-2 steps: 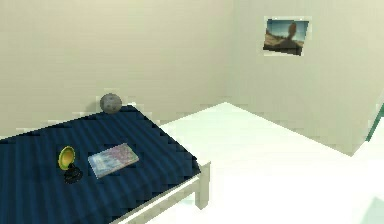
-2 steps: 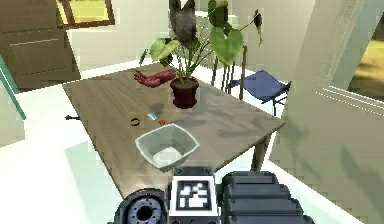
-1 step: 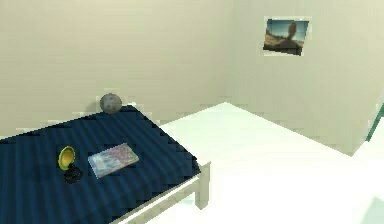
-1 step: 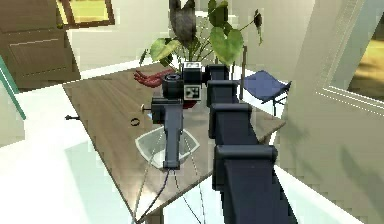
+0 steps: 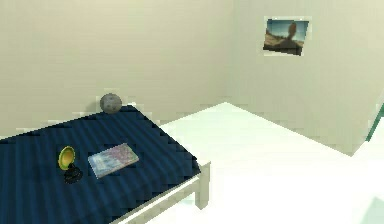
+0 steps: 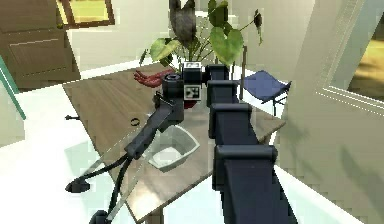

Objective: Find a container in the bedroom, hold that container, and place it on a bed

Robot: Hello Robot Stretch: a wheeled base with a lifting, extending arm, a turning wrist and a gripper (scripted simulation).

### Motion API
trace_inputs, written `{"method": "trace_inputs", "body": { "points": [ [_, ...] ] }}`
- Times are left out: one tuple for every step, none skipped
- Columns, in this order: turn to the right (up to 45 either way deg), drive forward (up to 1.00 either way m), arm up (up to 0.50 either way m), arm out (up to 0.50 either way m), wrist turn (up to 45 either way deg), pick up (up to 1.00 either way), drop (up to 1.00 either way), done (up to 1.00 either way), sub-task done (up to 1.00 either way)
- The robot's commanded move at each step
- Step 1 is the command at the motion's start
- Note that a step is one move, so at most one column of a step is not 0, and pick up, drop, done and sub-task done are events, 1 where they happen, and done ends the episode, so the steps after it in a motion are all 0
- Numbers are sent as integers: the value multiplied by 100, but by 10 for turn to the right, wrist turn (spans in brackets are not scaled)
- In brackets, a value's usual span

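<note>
The arm reaches out over the wooden table (image 6: 100,100) so the gripper (image 6: 90,198) comes by a pale tub (image 6: 172,152), probably the container, resting at the near edge. Whether the fingers grip anything, I cannot tell. The blue bed (image 5: 150,145) has a few things on it.

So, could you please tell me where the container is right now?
In the arm side view, lower middle: the container sits on the wooden table, just left of the arm.

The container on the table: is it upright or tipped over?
Upright: the pale container sits on the wooden table, its open top facing up.
</note>
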Motion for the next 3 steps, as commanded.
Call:
{"method": "trace_inputs", "body": {
  "points": [
    [0, 0, 0, 0, 450, 0, 0, 0, 0],
    [0, 0, 0, 0, 450, 0, 0, 0, 0],
    [0, 0, 0, 0, 150, 0, 0, 0, 0]
  ]
}}
